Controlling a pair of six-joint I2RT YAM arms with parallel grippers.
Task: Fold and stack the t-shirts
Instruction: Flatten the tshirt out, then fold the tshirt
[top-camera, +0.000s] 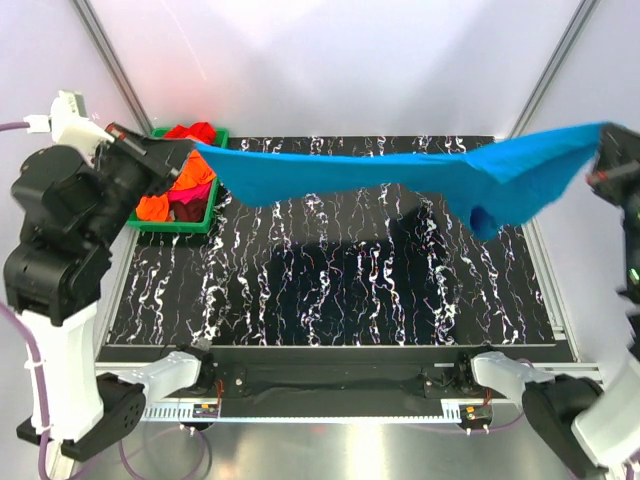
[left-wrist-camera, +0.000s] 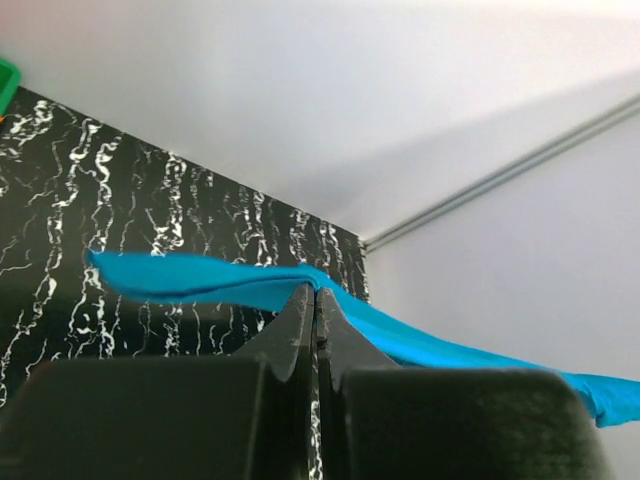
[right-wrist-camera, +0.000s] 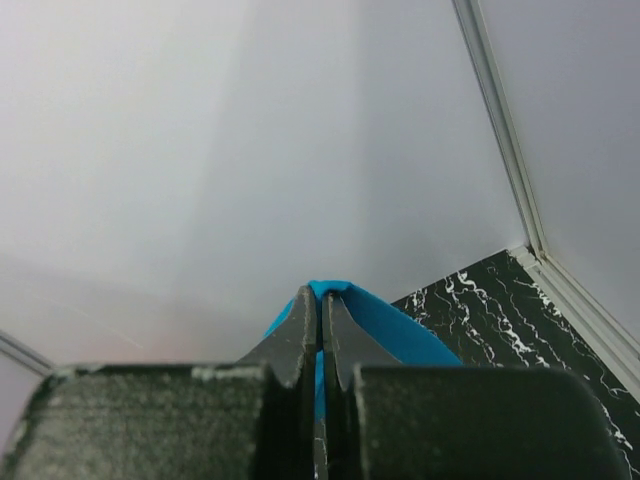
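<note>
A turquoise-blue t-shirt (top-camera: 400, 172) hangs stretched in the air across the black marbled table (top-camera: 330, 290), from far left to far right. My left gripper (top-camera: 190, 150) is shut on its left end; the left wrist view shows the cloth (left-wrist-camera: 200, 280) pinched at the fingertips (left-wrist-camera: 300, 300). My right gripper (top-camera: 603, 140) is shut on its right end, seen as a blue fold (right-wrist-camera: 400, 325) in the right wrist view. A sleeve droops at the right (top-camera: 490, 215). Orange, red and magenta t-shirts (top-camera: 185, 195) lie crumpled in the bin.
A green plastic bin (top-camera: 172, 225) sits at the table's far left corner, just below my left gripper. White walls with metal frame posts (top-camera: 110, 60) close in the back. The arm bases (top-camera: 340, 385) stand along the near edge.
</note>
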